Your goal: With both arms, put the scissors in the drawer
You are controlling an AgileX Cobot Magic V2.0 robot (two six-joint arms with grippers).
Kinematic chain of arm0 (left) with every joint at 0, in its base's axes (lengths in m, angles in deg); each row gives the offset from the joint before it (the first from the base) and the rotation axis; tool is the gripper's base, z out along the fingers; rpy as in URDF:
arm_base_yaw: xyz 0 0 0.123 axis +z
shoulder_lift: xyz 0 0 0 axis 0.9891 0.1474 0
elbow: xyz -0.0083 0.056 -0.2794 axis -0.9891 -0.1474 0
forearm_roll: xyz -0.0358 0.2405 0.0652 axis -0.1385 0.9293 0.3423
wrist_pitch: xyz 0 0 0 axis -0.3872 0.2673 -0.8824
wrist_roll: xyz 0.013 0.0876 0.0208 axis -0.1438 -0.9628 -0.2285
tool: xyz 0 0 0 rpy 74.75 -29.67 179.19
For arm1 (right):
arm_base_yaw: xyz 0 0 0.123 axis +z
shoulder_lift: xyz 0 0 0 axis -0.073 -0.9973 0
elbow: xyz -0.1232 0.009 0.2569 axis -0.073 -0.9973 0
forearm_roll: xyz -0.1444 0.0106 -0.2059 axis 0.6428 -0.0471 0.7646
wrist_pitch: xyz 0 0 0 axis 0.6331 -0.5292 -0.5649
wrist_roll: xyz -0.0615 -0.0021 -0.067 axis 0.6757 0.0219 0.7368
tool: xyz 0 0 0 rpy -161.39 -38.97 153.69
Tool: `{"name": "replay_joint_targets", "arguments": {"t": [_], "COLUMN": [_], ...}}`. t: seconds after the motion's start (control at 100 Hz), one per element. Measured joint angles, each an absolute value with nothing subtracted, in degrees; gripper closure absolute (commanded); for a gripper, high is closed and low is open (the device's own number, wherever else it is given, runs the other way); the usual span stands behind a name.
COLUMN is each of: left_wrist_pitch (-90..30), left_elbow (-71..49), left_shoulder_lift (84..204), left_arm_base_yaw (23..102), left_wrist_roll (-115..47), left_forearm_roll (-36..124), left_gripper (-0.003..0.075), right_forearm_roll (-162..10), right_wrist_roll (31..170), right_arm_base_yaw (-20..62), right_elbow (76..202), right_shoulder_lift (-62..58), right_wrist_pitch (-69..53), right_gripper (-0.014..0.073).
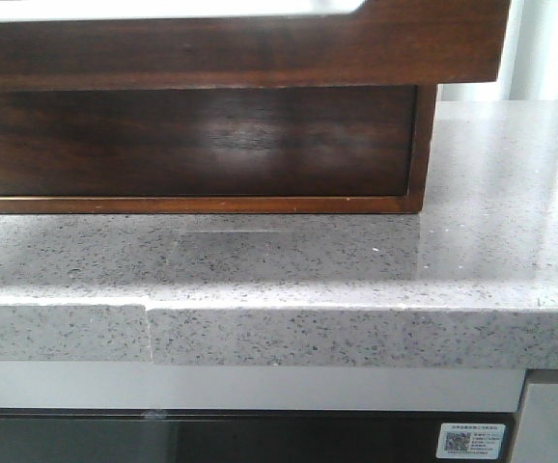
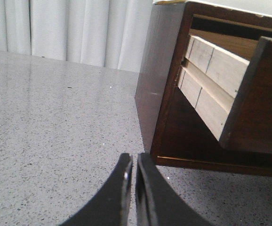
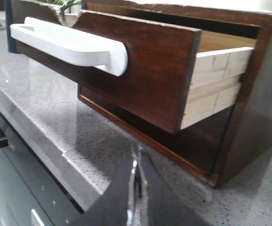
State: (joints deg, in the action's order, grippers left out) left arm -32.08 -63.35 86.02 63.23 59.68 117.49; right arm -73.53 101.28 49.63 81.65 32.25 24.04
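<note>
The dark brown drawer is pulled out of the wooden cabinet and overhangs its lower bay. Its white handle shows on the front. The drawer also shows in the left wrist view and the right wrist view. The scissors are not in view in any frame. My left gripper is shut with nothing between the fingers, low over the counter by the cabinet's left front corner. My right gripper is shut and empty, near the counter's front edge, off the drawer's right front corner. Neither gripper shows in the front view.
The cabinet stands on a grey speckled stone counter with a seam in its front edge. A dark glossy appliance front lies below the counter. White curtains hang behind the counter.
</note>
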Motion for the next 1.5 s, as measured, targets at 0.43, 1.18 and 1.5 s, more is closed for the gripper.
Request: {"name": "replay_joint_targets", "arguments": {"t": [0.43,1.18,1.5], "left_wrist_pitch": [-32.08,-32.19,-24.73], "left_elbow": [-63.35,-67.17,-68.71], "left_shoulder_lift": [86.02,86.02,86.02], "left_arm_base_yaw": [63.23,74.62,79.74], "left_wrist_roll": [59.68,-7.86,-3.27], "left_forearm_roll": [117.49,64.58,69.22], "left_gripper": [0.0739,0.0739,0.0739], "right_forearm_roll": [-73.74,-73.84,-73.84], "right_wrist_roll": [101.28,101.24,101.24], "right_arm_base_yaw": [49.63,49.63,49.63], "right_elbow": [79.77,79.77,79.77], "right_shoulder_lift": [32.25,32.25,32.25], "right_wrist_pitch": [24.92,24.92,24.92], "right_gripper": [0.0665,0.0665,0.0665]}}
